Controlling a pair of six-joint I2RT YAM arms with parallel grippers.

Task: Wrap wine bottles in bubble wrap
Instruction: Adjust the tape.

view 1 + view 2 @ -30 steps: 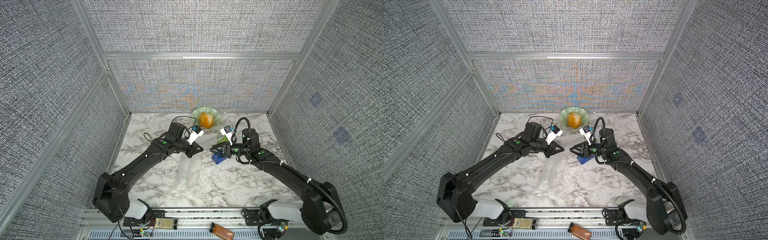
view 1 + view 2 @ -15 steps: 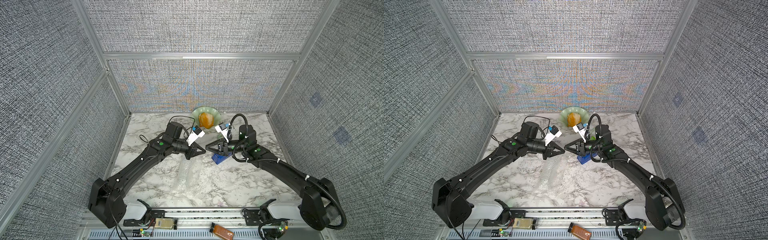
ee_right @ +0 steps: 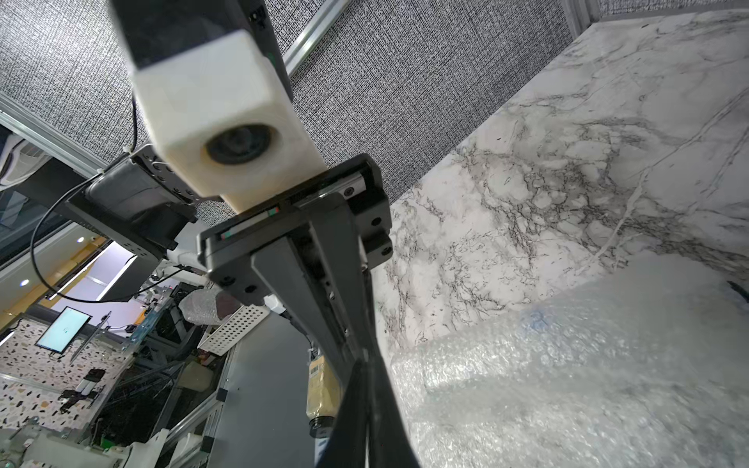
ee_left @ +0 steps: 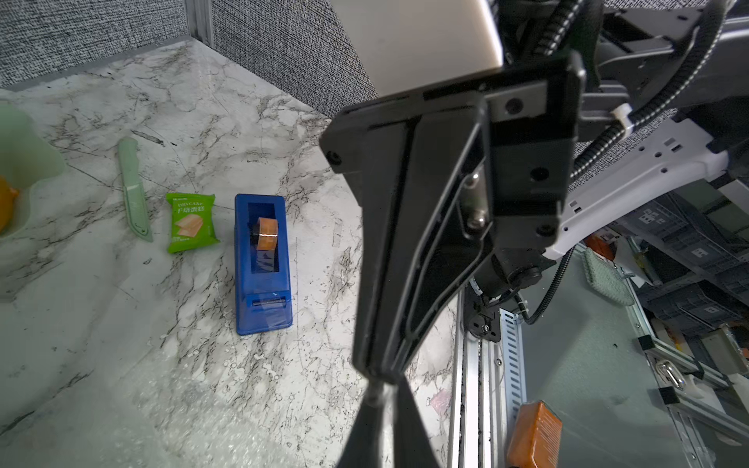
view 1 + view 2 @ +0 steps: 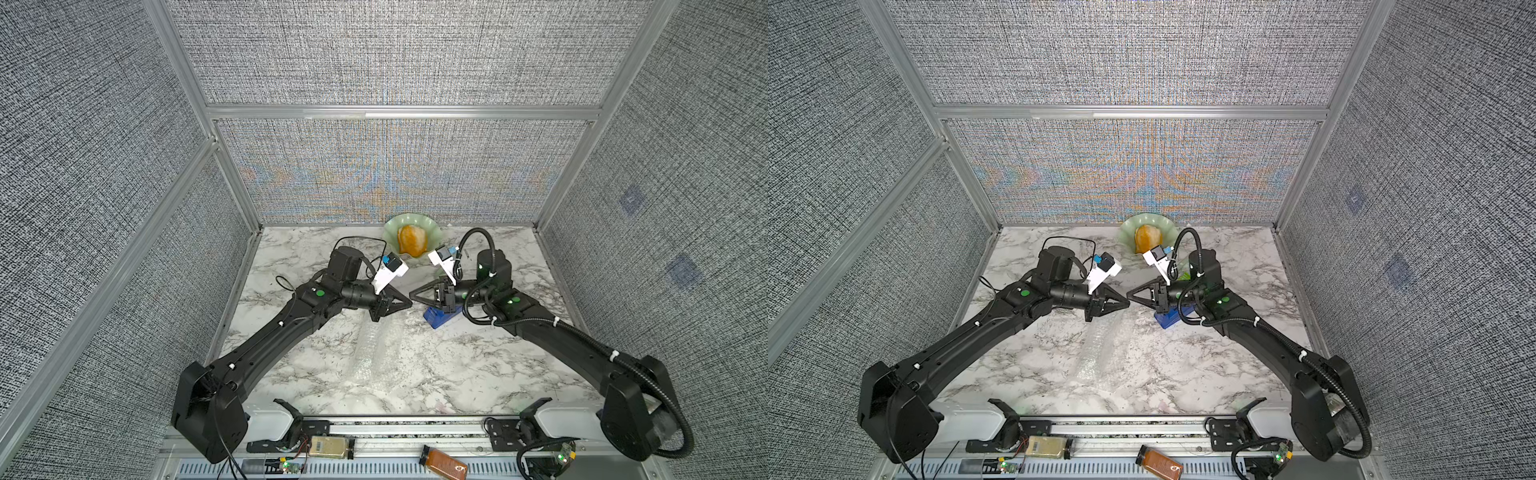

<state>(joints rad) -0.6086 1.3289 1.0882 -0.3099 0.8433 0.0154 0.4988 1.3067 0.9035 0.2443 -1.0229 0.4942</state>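
- My left gripper (image 5: 409,304) and right gripper (image 5: 411,294) stand almost tip to tip above the middle of the worktop (image 5: 478,374), over the far end of the bubble wrap (image 5: 376,353).
- My right jaws are pressed together. Whether anything thin sits between them I cannot tell.
- My left jaws look nearly together (the frame edge cuts them off in the left wrist view), and I cannot tell whether they touch.
- The bubble wrap lies as a crinkly roll running from under my tips toward the front edge.
- The wine bottle itself I cannot make out; only a faint blue patch (image 3: 535,320) shows through the wrap.
- The blue tape dispenser (image 4: 262,263) sits mostly hidden beneath my right arm in both top views.
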